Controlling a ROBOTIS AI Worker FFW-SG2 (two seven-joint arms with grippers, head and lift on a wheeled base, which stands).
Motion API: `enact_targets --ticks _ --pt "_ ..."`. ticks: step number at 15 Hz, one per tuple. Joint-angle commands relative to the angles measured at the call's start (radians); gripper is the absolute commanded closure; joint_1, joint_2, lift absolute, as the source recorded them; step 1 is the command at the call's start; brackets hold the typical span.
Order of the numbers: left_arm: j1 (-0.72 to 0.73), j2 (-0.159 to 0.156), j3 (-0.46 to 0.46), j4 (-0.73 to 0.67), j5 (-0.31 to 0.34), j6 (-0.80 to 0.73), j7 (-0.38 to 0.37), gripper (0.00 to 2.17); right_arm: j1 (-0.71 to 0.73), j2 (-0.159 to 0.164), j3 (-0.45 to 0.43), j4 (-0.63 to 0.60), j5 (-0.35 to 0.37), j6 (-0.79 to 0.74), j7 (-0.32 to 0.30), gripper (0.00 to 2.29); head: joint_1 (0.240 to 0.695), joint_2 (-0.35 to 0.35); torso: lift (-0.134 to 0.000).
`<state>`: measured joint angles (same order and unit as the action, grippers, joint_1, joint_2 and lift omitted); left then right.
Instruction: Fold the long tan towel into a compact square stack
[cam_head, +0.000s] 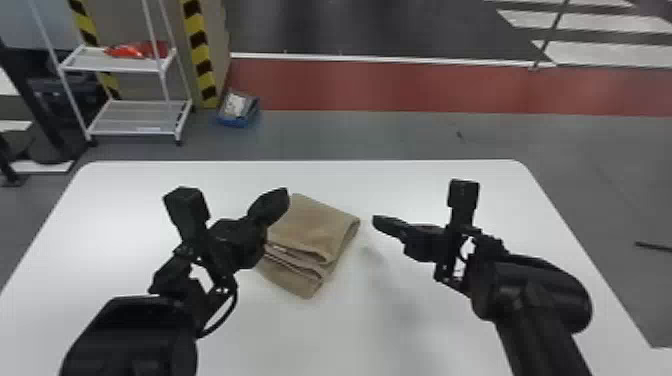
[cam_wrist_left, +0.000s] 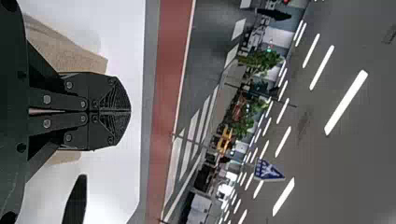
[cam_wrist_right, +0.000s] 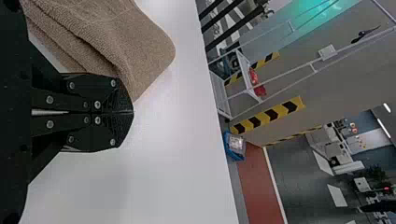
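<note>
A white rack (cam_head: 135, 119) stands beyond the table (cam_head: 360, 335); left pincer (cam_head: 282, 194), tips together like right pincer (cam_head: 378, 221), partly hides the towel (cam_head: 315, 225).

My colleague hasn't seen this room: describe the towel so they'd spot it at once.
Start with the white table in the head view. Near its middle, between the left gripper and the right gripper, lies the towel, folded with its layers showing towards the robot. Its tan cloth sets it apart from both black grippers.
</note>
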<state>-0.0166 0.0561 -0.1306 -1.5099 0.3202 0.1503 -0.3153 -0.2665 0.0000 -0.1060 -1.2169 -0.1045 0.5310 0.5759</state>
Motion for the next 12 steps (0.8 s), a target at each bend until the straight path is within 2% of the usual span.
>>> enact_targets --ticks 1,4,7,9,12 --pt "-0.016 0.007 0.0 0.037 -0.007 -0.102 0.047 1.83 0.006 0.001 0.0 0.0 0.0 0.002 0.002 2.14 0.695 -0.049 -0.057" --pt "-0.023 0.014 0.006 0.082 -0.056 -0.265 0.085 1.84 0.021 0.001 0.003 -0.006 0.012 0.011 0.012 2.14 0.695 -0.017 -0.057" --pt "-0.029 0.021 0.016 0.105 -0.049 -0.274 0.084 1.83 0.012 0.001 0.019 0.014 0.02 0.005 0.012 2.14 0.695 0.002 -0.057" --pt "-0.031 0.021 0.016 0.108 -0.05 -0.274 0.081 1.84 -0.039 0.001 0.029 0.082 0.028 0.011 0.012 2.14 0.695 0.011 -0.057" --pt "-0.071 0.019 -0.004 0.155 -0.044 -0.277 0.07 1.84 -0.046 0.001 0.032 0.103 0.019 -0.019 0.038 2.14 0.695 0.019 -0.057"
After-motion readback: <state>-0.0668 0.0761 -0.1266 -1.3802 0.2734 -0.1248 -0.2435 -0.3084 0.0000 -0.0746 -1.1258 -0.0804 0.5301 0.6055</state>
